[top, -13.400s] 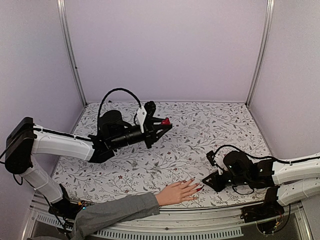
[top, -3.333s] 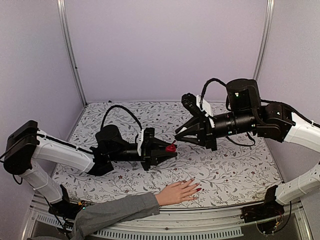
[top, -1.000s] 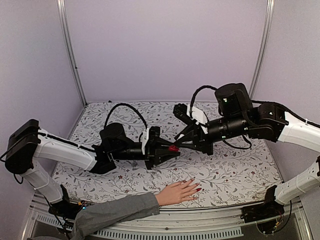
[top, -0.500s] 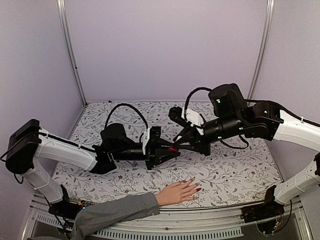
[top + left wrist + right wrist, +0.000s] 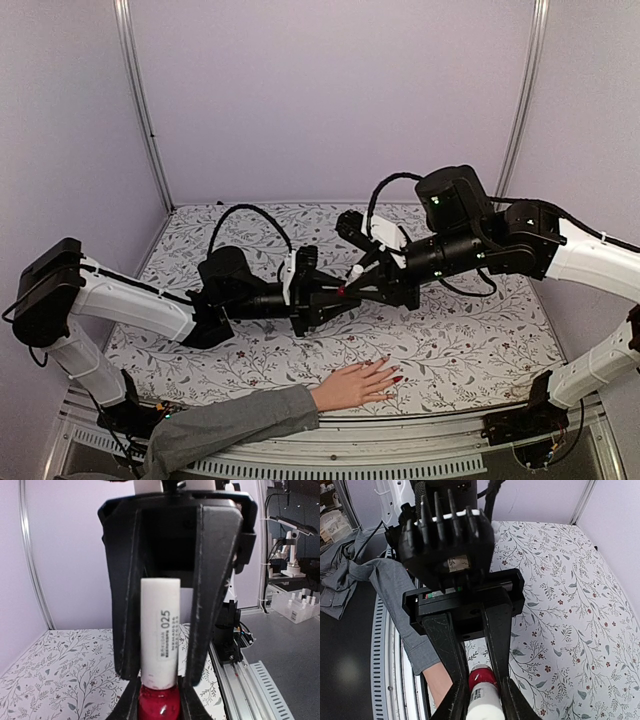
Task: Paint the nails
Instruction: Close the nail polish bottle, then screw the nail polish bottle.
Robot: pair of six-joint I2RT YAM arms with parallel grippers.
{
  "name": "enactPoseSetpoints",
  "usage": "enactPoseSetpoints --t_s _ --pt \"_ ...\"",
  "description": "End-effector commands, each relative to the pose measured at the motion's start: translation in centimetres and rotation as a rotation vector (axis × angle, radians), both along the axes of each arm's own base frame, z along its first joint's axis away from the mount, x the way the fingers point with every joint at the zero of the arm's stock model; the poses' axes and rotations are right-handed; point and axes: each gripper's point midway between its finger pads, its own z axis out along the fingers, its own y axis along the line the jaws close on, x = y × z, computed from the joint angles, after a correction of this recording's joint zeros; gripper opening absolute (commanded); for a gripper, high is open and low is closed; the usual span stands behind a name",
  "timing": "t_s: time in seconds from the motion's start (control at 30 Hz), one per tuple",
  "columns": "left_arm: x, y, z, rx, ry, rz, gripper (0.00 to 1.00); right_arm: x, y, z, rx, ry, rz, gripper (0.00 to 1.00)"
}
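Observation:
A pale hand [image 5: 352, 385] in a grey sleeve [image 5: 235, 420] lies flat at the table's front edge. Its nails [image 5: 398, 379] show glossy red at the fingertips. Above the table's middle, my left gripper [image 5: 335, 296] is shut on a small red bottle [image 5: 159, 702] and holds it in the air. The bottle's white cap [image 5: 160, 630] sits on its neck. My right gripper [image 5: 482, 704] meets the left one head-on. Its fingers [image 5: 215, 580] flank the cap, with a thin gap on one side. The wrist views do not show the nails.
The floral table cover [image 5: 470, 330] spreads under both arms. Lilac walls with metal corner posts [image 5: 140, 110] close in the back and sides. A metal rail [image 5: 400, 462] runs along the near edge beside the sleeve.
My right gripper has edged left and now overlaps the left gripper's fingers, with the cap on the bottle. Its jaws have eased apart slightly. The left arm has moved too, and the hand has stayed put.

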Motion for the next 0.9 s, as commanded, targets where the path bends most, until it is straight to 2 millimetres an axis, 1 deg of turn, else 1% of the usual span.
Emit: enactPoseSetpoints --t_s 0.0,0.07,0.27,0.37,0.5,0.6,0.67,0.73,0.87 --pt "0.1 0.7 1.9 -0.078 -0.031 0.016 0.0 -0.3 0.3 1.0 0.039 -0.009 0.005 0.32" --pt "0.1 0.8 2.0 -0.08 -0.032 0.017 0.0 -0.4 0.3 1.5 0.057 -0.01 0.004 0.37" --pt "0.1 1.0 2.1 -0.09 -0.011 0.01 0.0 -0.8 0.2 2.4 0.11 -0.018 0.017 0.55" --pt "-0.2 1.1 2.2 -0.097 -0.007 -0.017 0.0 -1.2 -0.1 3.0 0.156 -0.026 0.03 0.6" --pt "-1.1 0.9 1.8 -0.076 -0.002 -0.083 0.0 -2.3 -0.6 4.7 0.244 -0.03 0.079 0.66" --pt "-1.9 1.0 1.6 -0.064 0.011 -0.139 0.0 -2.9 -0.9 5.4 0.269 -0.041 0.115 0.72" --pt "-2.6 0.9 1.5 -0.054 0.017 -0.19 0.0 -3.4 -0.9 6.0 0.288 -0.05 0.146 0.73" --pt "-3.1 0.8 1.4 -0.054 0.025 -0.234 0.0 -3.9 -0.9 6.5 0.303 -0.065 0.18 0.71" --pt "-4.1 0.8 1.7 -0.074 0.032 -0.305 0.0 -4.7 -0.6 6.8 0.309 -0.077 0.245 0.64"
